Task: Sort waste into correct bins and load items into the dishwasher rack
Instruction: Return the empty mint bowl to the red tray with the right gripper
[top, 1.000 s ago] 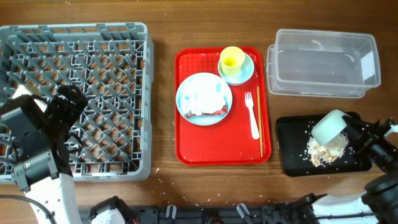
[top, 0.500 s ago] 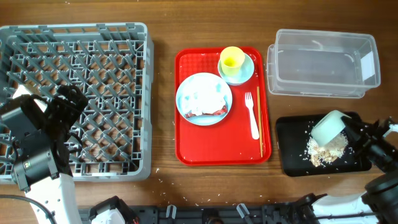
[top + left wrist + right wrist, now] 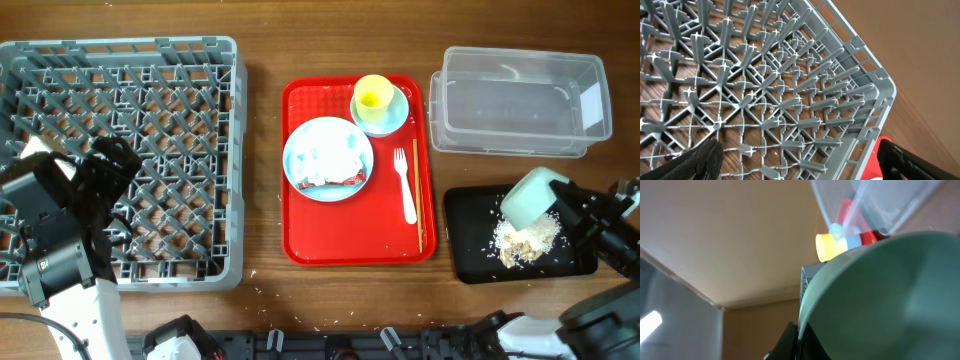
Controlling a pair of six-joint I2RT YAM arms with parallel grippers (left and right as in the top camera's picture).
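Green bowl [image 3: 530, 196] in right fingers [image 3: 572, 208] over black tray [image 3: 465, 242] near clear tub [image 3: 440, 100]; left fingers [image 3: 692, 161] wide above rack [image 3: 236, 150]

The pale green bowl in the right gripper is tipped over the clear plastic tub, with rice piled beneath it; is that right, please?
Not quite: the overhead view shows the pale green bowl in the right gripper tipped over the black tray, not the clear plastic tub, with rice piled beneath it.

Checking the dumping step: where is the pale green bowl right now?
Overhead view, on the right: the pale green bowl is tilted above the rice pile on the black tray, near the clear tub.
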